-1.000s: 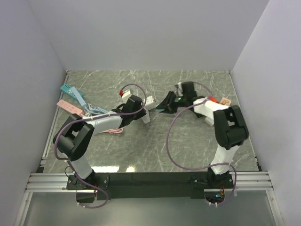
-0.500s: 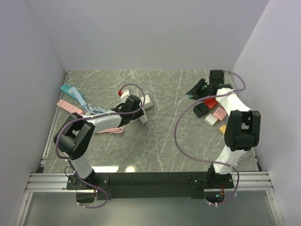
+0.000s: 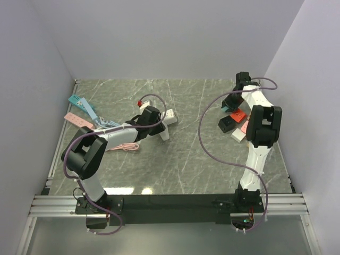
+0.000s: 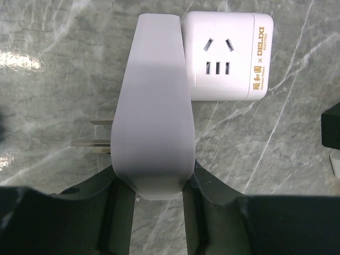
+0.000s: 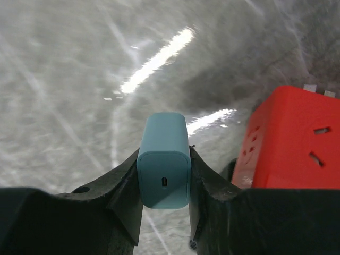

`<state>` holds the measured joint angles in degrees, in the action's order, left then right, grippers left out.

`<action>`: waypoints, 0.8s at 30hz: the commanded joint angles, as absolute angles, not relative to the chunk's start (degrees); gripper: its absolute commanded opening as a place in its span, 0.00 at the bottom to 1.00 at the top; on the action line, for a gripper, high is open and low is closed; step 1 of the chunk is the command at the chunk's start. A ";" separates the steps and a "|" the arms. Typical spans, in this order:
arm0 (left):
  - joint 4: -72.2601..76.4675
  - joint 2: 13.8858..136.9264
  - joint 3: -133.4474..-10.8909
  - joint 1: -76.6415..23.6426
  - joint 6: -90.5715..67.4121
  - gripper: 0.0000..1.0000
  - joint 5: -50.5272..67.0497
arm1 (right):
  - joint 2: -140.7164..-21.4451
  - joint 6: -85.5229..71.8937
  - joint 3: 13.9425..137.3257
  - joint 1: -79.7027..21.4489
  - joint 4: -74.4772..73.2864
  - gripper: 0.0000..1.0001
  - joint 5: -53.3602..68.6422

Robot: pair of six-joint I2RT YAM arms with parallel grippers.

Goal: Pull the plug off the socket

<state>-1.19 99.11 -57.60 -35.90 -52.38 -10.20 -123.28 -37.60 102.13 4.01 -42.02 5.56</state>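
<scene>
Right hand closed on the teal charger plug beside the red socket cube near the right wall; port end faces the wrist. Left hand clamps the white adapter; open table between.

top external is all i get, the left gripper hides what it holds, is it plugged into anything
Observer: No; the left wrist view shows the left gripper shut on a white adapter, its three prongs bare, beside the white socket cube.
Operator: and the right one
Observer: The right gripper is shut on a teal charger, a small port facing the camera.
Operator: anything beside it
Observer: A red socket cube just right of it, visible slots empty.
</scene>
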 commanded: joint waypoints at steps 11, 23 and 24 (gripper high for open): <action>-2.11 97.38 -58.01 -36.12 -49.92 0.00 -5.80 | -119.37 -35.07 105.99 4.04 -45.00 0.92 5.18; 1.21 93.08 -55.37 -35.77 -48.16 0.00 -0.89 | -107.67 -28.65 90.98 -7.28 -29.72 0.96 32.69; 1.58 92.90 -55.11 -35.60 -48.25 0.00 -0.53 | -107.75 -28.83 89.84 -8.08 -28.75 0.96 33.22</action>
<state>-1.63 96.53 -55.51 -35.86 -49.15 -4.19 -107.57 -31.29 93.73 -4.23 -33.54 25.26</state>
